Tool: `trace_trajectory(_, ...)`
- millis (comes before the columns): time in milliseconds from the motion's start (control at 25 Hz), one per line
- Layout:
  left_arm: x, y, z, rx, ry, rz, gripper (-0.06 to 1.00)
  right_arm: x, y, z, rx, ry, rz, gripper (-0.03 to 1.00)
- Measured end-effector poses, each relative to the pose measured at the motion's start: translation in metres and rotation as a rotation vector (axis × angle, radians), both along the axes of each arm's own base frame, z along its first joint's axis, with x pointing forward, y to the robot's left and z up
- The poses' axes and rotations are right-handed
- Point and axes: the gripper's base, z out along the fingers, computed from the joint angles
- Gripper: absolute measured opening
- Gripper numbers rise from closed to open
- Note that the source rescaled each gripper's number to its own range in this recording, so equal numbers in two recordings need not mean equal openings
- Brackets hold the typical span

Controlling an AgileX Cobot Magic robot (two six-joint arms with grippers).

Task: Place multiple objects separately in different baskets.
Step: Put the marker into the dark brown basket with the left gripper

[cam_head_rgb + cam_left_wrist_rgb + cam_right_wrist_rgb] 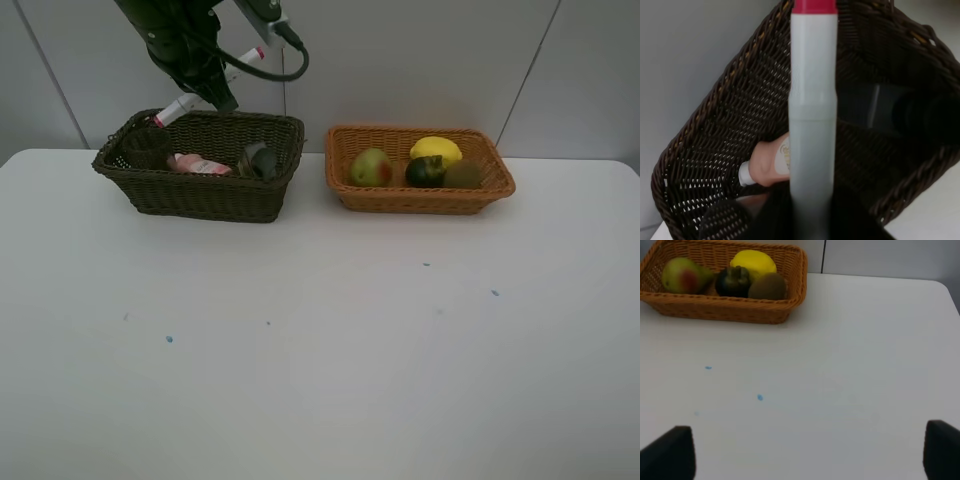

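Wicker dark basket (730, 125) under the left hand's (205, 92) gripped marker (812, 110) — right wrist alone shows the right hand (805, 455) spread wide.

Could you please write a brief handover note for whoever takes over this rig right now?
Left gripper: shut on the white red-capped marker, held above the dark basket.
Right gripper: open, empty, over bare table.
Dark basket: pink bottle and a dark item beside it that I can't identify.
Orange basket: pear, lemon, dark green squash, kiwi.
Done: fruit sorted, table free of objects.
Left: release the marker into the dark basket.
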Motion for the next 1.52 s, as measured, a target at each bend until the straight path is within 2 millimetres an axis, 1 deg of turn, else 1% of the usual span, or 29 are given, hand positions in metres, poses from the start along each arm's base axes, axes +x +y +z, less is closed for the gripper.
trace_trajectory(80, 0.011, -0.004, -0.01, 0.001, 0.024, 0.023, 0.15, 0.0, 0.0, 0.0, 0.0, 0.0, 0.0, 1.0)
trace_trajectory(200, 0.024, -0.004, -0.024, -0.028, 0.067, 0.08, 0.15, 0.0, 0.0, 0.0, 0.0, 0.0, 0.0, 1.0)
trace_trajectory(360, 0.034, 0.002, -0.046, -0.08, 0.119, 0.188, 0.15, 0.0, 0.0, 0.0, 0.0, 0.0, 0.0, 1.0)
trace_trajectory(440, 0.037, 0.005, -0.051, -0.099, 0.131, 0.231, 0.15, 0.0, 0.0, 0.0, 0.0, 0.0, 0.0, 1.0)
trace_trajectory(520, 0.04, 0.01, -0.054, -0.117, 0.129, 0.264, 0.15, 0.0, 0.0, 0.0, 0.0, 0.0, 0.0, 1.0)
trace_trajectory(800, 0.052, 0.021, -0.054, -0.194, 0.081, 0.318, 0.15, 0.0, 0.0, 0.0, 0.0, 0.0, 0.0, 1.0)
trace_trajectory(1040, 0.06, 0.027, -0.074, -0.212, 0.107, 0.348, 0.15, 0.0, 0.0, 0.0, 0.0, 0.0, 0.0, 1.0)
trace_trajectory(1320, 0.071, 0.025, -0.086, -0.291, 0.057, 0.368, 0.15, 0.0, 0.0, 0.0, 0.0, 0.0, 0.0, 1.0)
trace_trajectory(1520, 0.075, 0.026, -0.096, -0.306, 0.062, 0.388, 0.15, 0.0, 0.0, 0.0, 0.0, 0.0, 0.0, 1.0)
